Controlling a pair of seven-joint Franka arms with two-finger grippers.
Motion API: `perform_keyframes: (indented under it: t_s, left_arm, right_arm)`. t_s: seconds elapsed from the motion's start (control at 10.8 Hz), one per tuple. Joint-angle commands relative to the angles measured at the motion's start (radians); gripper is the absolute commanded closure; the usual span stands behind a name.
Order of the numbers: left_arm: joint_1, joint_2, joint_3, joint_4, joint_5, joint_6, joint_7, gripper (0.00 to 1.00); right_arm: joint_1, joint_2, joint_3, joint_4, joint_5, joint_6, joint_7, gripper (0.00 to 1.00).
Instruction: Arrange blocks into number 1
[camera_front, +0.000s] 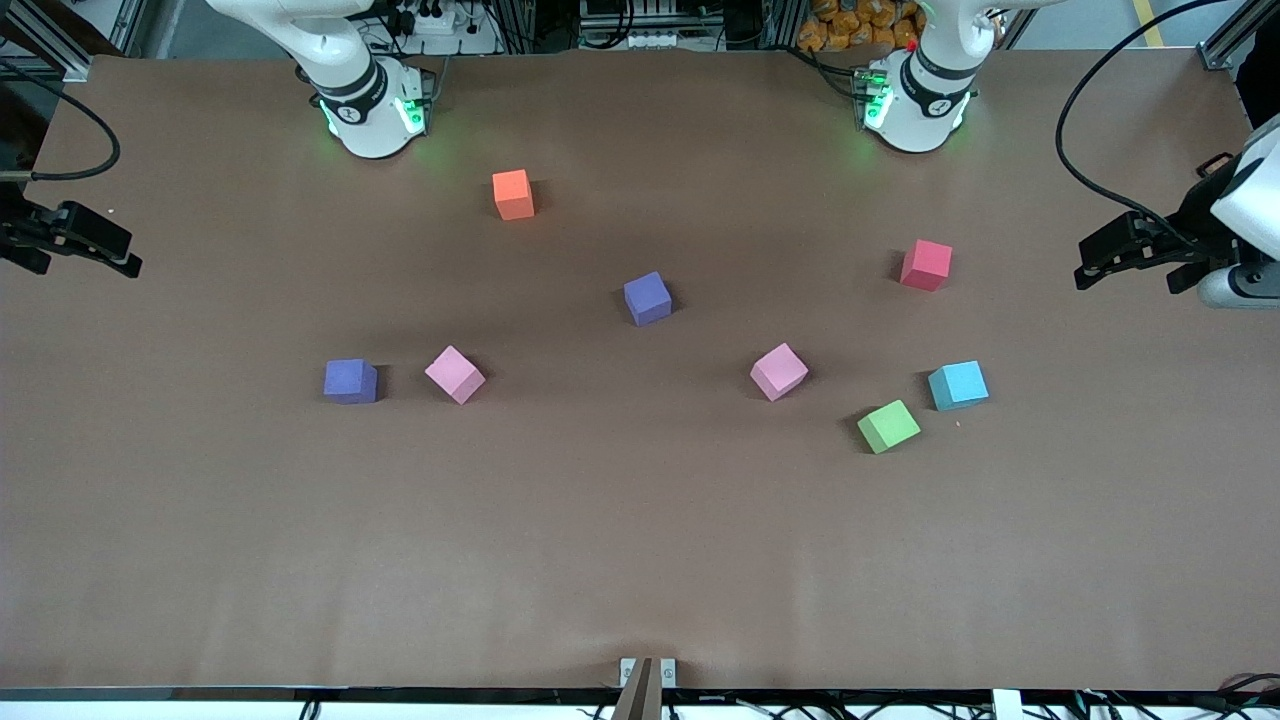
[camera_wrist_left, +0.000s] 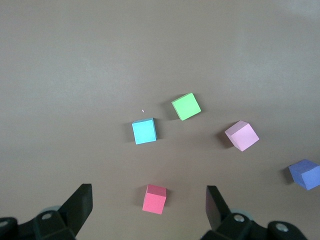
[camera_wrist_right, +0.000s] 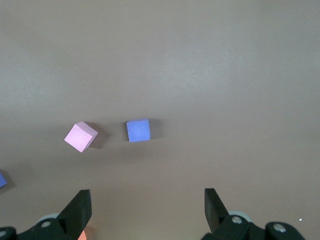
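Eight blocks lie apart on the brown table (camera_front: 640, 560). One purple block (camera_front: 648, 298) sits near the middle. A second purple block (camera_front: 350, 381) and a pink block (camera_front: 455, 374) lie toward the right arm's end. Toward the left arm's end are another pink block (camera_front: 779, 371) and a green block (camera_front: 888, 426). My left gripper (camera_front: 1085, 265) hangs open and empty over its end of the table; its wrist view shows the green block (camera_wrist_left: 186, 106) and pink block (camera_wrist_left: 242, 135). My right gripper (camera_front: 125, 250) hangs open and empty over its own end.
An orange cube (camera_front: 513, 194) sits close to the right arm's base. A red cube (camera_front: 926, 265) and a light blue cube (camera_front: 958, 385) lie toward the left arm's end, the light blue one beside the green block.
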Motion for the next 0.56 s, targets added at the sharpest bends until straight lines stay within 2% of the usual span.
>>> perform_keyframes:
  t_s: [0.0, 0.46]
  left_arm:
    - [0.007, 0.0, -0.002, 0.007, -0.009, 0.001, 0.017, 0.0]
    - [0.005, 0.001, -0.002, 0.004, -0.007, 0.001, 0.021, 0.0]
  right_arm:
    - [-0.009, 0.001, 0.009, 0.015, -0.011, -0.017, 0.016, 0.0]
    - [-0.009, -0.002, 0.011, 0.009, -0.011, -0.017, 0.019, 0.0]
